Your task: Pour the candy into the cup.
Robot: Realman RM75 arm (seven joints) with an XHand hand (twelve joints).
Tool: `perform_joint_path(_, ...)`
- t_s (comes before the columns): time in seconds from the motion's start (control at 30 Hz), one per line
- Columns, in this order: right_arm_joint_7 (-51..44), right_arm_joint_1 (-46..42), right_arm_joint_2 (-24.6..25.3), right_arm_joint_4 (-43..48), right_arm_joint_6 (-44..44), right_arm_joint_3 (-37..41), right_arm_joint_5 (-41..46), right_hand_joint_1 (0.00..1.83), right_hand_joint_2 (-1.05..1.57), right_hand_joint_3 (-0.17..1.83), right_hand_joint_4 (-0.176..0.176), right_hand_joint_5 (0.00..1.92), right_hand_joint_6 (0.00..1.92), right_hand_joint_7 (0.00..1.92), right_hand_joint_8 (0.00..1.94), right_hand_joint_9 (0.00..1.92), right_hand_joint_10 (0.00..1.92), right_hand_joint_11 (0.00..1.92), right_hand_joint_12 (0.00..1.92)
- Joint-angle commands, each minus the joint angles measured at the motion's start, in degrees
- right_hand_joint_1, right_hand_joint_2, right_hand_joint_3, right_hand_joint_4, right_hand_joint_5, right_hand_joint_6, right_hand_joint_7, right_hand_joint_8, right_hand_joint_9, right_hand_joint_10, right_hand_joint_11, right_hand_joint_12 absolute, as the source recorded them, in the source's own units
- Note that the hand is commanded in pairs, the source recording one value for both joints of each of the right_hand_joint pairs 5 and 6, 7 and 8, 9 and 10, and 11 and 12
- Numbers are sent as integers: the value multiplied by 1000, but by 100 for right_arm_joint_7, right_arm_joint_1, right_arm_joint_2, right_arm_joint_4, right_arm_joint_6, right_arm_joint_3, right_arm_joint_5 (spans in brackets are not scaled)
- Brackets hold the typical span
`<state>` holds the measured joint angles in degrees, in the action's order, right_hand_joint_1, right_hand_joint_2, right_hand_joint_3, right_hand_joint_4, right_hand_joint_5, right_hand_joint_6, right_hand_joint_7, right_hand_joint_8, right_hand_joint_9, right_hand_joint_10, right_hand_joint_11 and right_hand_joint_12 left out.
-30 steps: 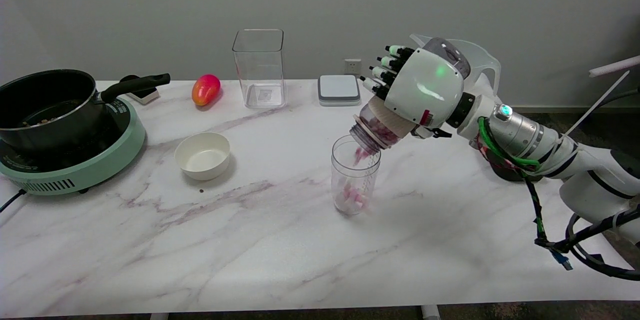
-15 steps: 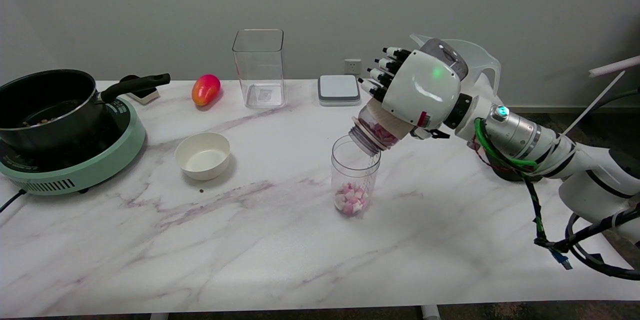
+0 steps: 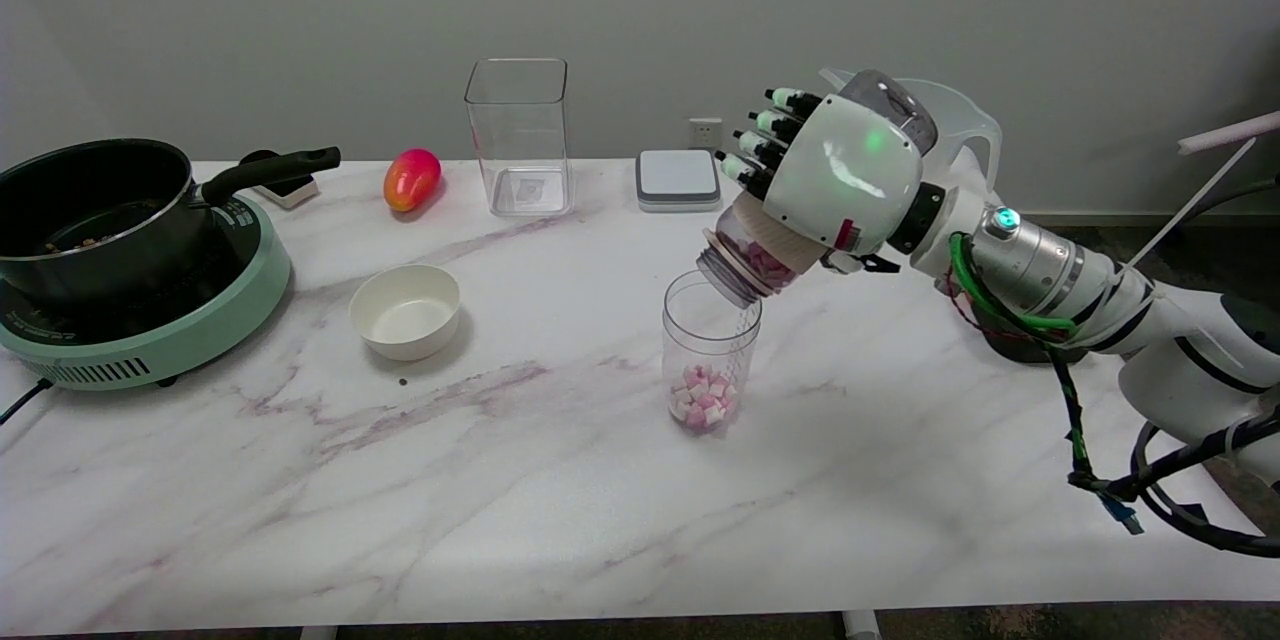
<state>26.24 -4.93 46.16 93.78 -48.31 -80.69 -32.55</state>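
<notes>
A clear plastic cup (image 3: pixel 709 345) stands upright near the table's middle, with pink and white candy (image 3: pixel 703 397) lying in its bottom. My right hand (image 3: pixel 835 175) grips a clear candy jar (image 3: pixel 745 260) from above, its fingers wrapped round the jar's body. The jar is tilted down to the left, its open mouth right over the cup's rim. Some pink candy still shows inside the jar near the mouth. No candy is falling at this moment.
A white bowl (image 3: pixel 405 310) sits left of the cup. A black pot (image 3: pixel 95 215) rests on a green cooker (image 3: pixel 150 320) at far left. At the back stand a tall clear container (image 3: pixel 518 135), a mango (image 3: pixel 411 178), a grey scale (image 3: pixel 677 179) and a clear pitcher (image 3: pixel 960 125).
Candy that was dropping from the jar a second ago has settled in the cup's bottom. My hand and the jar have stayed in place.
</notes>
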Motion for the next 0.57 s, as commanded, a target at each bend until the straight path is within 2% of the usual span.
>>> perform_joint_path(0.03,-142,10,7,97,32,98,557,1244,1537,292,0,1920,1920,1859,1859,1570,1570,1360,1360)
perform_joint_path(0.27,-324,-6,142,-143,12,148,1994,1244,1540,285,0,1920,1920,1858,1858,1570,1570,1361,1361)
perform_joint_path(0.47,-244,-6,159,-276,-23,273,2299,1257,1524,281,0,1920,1920,1851,1851,1567,1567,1360,1360)
perform_joint_path(0.57,-217,-37,167,-400,-70,246,2809,1262,1518,283,0,1920,1920,1850,1850,1565,1565,1359,1359)
